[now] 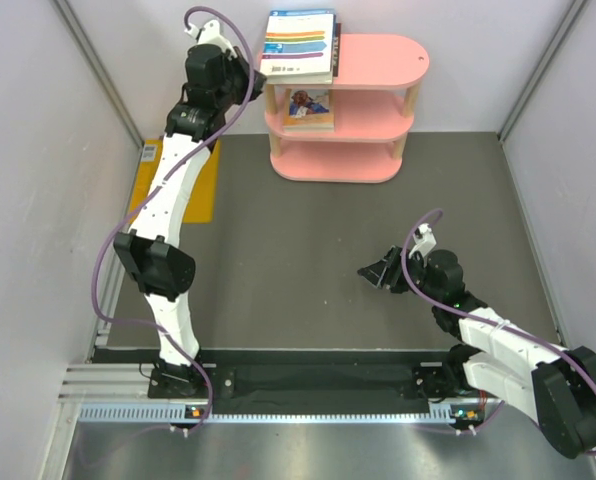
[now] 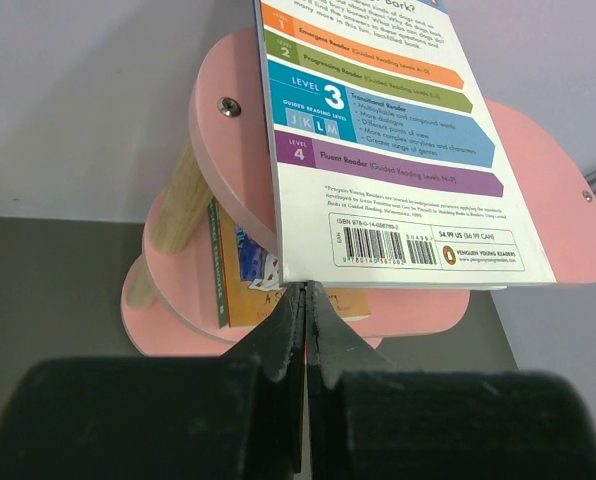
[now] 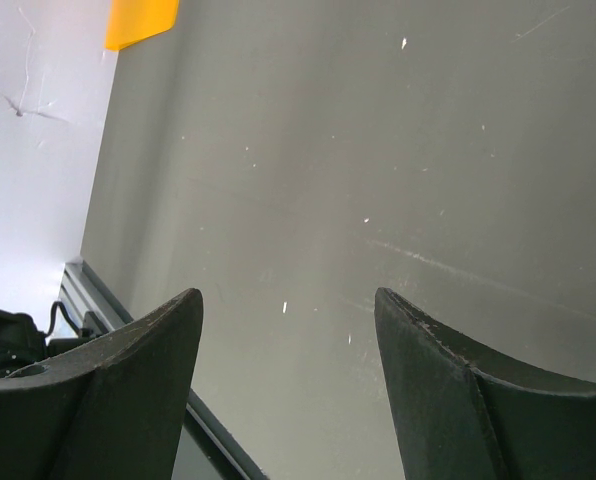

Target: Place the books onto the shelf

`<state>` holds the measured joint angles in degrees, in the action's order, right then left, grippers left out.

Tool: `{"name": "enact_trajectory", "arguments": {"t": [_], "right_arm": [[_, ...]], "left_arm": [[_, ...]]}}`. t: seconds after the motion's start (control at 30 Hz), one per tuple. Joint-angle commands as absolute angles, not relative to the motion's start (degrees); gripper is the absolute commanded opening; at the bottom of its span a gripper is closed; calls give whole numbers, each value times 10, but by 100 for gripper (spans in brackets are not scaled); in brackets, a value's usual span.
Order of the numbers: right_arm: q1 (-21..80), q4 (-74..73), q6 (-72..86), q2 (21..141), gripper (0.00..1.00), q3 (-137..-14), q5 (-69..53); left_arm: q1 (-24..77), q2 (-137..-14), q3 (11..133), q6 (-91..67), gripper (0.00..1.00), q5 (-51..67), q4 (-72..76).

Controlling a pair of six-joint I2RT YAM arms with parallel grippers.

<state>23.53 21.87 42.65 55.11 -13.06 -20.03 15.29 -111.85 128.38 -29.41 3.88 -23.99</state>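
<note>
Top external view, nearest the bases: the right fingers [image 1: 378,272] hang low over the dark surface [image 1: 308,230], spread wide and holding nothing; the right wrist view shows only bare surface between them. No book lies on the surface in any view except the flat yellow-orange one [image 1: 200,190] beside the left arm.

Farther out, the left arm reaches to the pink shelf [image 1: 378,62] at the back wall. In the left wrist view the left fingers [image 2: 304,305] are pressed together with nothing between them, their tips right at the near edge of the white colour-striped book [image 2: 398,150]. Whether they actually touch it I cannot tell.

That book lies flat on the top board but hangs out over its front edge. A dark edge [image 1: 336,42] beside it may be another book. On the middle board lies a small pile: a green-spined book [image 2: 218,262] and an orange cover [image 2: 253,300], with a partly blue picture on it.

By my reading the task is nearly finished: every book I can find but the yellow-orange one is on the shelf, and what remains is shelving that one and seating the overhanging white one fully.
</note>
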Motion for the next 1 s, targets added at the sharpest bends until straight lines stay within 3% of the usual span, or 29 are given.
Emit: {"name": "enact_trajectory", "arguments": {"t": [0.0, 0.27, 0.6, 0.7, 0.77, 0.87, 0.97], "right_arm": [[243, 250, 428, 538, 69, -128, -205], [243, 250, 428, 541, 69, -129, -206], [243, 245, 424, 535, 69, -131, -204], [243, 243, 424, 534, 69, -132, -205], [243, 243, 423, 533, 70, -132, -204], [242, 243, 423, 533, 70, -133, -203], [243, 244, 423, 536, 70, -133, -204]], "left_arm": [[158, -1140, 1326, -298, 0, 51, -214], [159, -1132, 1318, -288, 0, 34, -219], [158, -1003, 1139, -256, 0, -29, -193], [157, -959, 1065, -244, 10, -19, -186], [157, -939, 1004, -235, 25, -23, -183], [156, -896, 924, -224, 39, -46, -180], [150, -875, 846, -224, 47, -47, -174]]}}
